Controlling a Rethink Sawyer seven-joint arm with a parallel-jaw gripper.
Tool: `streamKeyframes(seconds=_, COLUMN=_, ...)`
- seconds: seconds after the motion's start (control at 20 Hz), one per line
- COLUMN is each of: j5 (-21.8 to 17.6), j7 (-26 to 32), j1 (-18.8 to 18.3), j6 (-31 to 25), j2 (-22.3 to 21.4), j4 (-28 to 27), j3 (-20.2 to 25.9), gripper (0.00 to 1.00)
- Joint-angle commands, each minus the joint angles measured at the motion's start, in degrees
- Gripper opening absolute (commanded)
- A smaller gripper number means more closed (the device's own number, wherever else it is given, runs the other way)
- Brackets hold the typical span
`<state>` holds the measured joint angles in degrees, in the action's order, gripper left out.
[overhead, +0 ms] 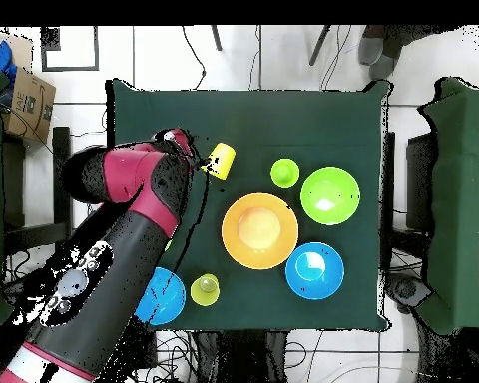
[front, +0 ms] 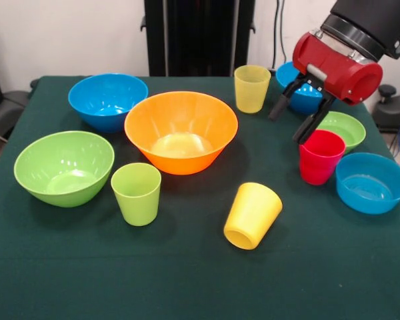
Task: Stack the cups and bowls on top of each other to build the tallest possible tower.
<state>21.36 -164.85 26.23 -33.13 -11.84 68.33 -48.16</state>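
End effector (front: pixel 298 119) hangs spread and empty, right of frame, high above table near tipped yellow cup. Cup looks light, stiff, slick; I'd pinch one wall at the rim.

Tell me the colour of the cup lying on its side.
Bright yellow; the tipped cup shows best in the front view, near the table's front edge.

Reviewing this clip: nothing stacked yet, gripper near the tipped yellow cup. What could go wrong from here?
The gripper hangs tilted, jaws open, high above the table near the tipped yellow cup; one tip may clip the red cup's rim and tip it. The small green bowl sits close behind and could get nudged. The yellow cup lies on its side and could roll.
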Motion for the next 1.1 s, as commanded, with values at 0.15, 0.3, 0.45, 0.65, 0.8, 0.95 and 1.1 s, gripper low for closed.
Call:
streamKeyframes(seconds=0.15, j5=1.08, j7=-7.76, j1=-0.47, j6=4.47, j2=2.96, j4=3.04, j3=9.02, gripper=1.00)
streamKeyframes(seconds=0.3, j5=0.98, j7=-7.35, j1=-0.73, j6=5.67, j2=3.16, j4=3.11, j3=9.36, gripper=1.00)
streamKeyframes(seconds=0.45, j5=0.86, j7=-7.06, j1=-0.76, j6=6.15, j2=3.16, j4=3.31, j3=9.47, gripper=1.00)
streamKeyframes(seconds=0.65, j5=0.86, j7=-6.43, j1=-1.28, j6=5.58, j2=3.26, j4=2.38, j3=9.51, gripper=1.00)
streamKeyframes(seconds=0.8, j5=0.81, j7=-6.47, j1=-1.18, j6=5.26, j2=3.15, j4=2.29, j3=9.17, gripper=1.00)
streamKeyframes(seconds=0.95, j5=0.74, j7=-6.59, j1=-0.98, j6=5.11, j2=3.35, j4=2.12, j3=8.78, gripper=1.00)
streamKeyframes(seconds=1.1, j5=0.69, j7=-6.64, j1=-0.85, j6=4.61, j2=3.47, j4=1.81, j3=8.44, gripper=1.00)
